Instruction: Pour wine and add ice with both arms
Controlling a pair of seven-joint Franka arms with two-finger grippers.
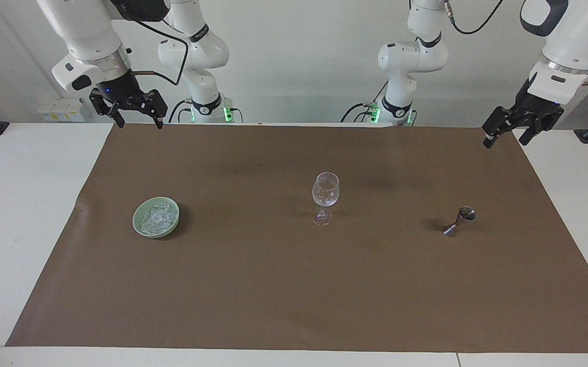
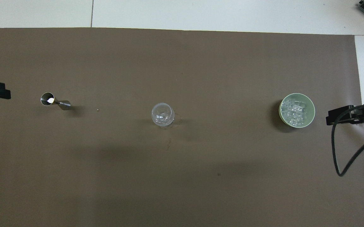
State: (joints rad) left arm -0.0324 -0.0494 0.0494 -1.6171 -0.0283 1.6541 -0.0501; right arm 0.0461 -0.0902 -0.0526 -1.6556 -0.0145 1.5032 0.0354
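Note:
A clear stemmed glass [image 1: 325, 196] stands upright mid-table; it also shows in the overhead view [image 2: 162, 115]. Several ice cubes [image 1: 157, 216] lie in a pale green bowl [image 1: 138, 227] toward the right arm's end, and the ice [image 2: 294, 110] and the bowl [image 2: 311, 119] also show from overhead. A small metal jigger [image 1: 459, 220] stands toward the left arm's end, seen from overhead too [image 2: 55, 101]. My right gripper [image 1: 139, 121] hangs open and empty, high over the mat's edge by its base. My left gripper [image 1: 507, 140] hangs open and empty over the mat's side.
A brown mat [image 1: 273, 285] covers most of the white table [image 1: 18, 204]. A tiny speck [image 2: 97, 109] lies on the mat between jigger and glass. A black cable [image 2: 343, 151] loops from the right wrist.

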